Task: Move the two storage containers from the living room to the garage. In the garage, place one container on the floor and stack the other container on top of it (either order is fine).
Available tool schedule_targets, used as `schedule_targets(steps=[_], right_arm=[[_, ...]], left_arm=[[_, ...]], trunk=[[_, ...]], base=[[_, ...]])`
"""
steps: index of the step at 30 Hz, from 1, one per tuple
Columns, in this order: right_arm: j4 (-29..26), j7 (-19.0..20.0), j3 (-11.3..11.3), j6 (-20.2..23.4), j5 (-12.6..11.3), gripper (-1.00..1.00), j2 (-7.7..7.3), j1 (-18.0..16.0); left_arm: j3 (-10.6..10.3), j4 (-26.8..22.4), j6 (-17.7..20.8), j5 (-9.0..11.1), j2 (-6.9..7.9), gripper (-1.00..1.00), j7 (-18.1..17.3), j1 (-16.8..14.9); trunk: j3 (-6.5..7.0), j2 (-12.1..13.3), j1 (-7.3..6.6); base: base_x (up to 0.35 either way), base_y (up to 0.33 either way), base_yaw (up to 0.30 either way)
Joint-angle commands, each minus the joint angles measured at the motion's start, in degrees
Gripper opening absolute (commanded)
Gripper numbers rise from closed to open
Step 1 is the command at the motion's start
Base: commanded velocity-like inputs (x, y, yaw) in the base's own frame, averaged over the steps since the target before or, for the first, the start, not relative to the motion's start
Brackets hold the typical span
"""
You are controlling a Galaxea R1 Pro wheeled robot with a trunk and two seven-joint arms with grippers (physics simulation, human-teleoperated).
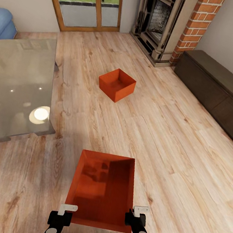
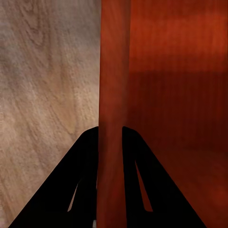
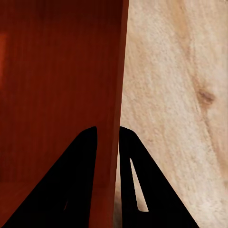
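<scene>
A: Where is the near container [image 1: 102, 189]?
B: Low in the frame's centre, held up above the plank floor [image 1: 184, 161]; the left gripper [image 1: 66, 211] and right gripper [image 1: 135, 214] each pinch a side wall.
A: The other container [image 1: 116, 84]?
B: Upper centre, well apart.

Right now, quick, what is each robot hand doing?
Left gripper: shut on the near orange box, pinching its left wall.
Right gripper: shut on the same box, pinching its right wall.
</scene>
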Motion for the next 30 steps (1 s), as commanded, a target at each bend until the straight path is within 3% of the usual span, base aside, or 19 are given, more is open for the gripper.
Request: schedule_targets(steps=[1, 30], right_arm=[[1.0, -0.5, -1.5, -0.4, -1.3, -1.00, -0.20, 0.0], [1.0, -0.5, -1.5, -0.6, -1.3, -1.00, -0.20, 0.0]], left_arm=[[0.6, -0.1, -2.7, -0.8, 0.05, -1.00, 0.8, -0.1], [0.5, -0.3, -2.9, -0.8, 0.05, -1.00, 0.8, -0.1]], trunk=[[0.16, 0.4, -0.23], [5.37, 12.0, -6.60]], base=[[0.000, 0.000, 0.000], [0.000, 0.000, 0.000]])
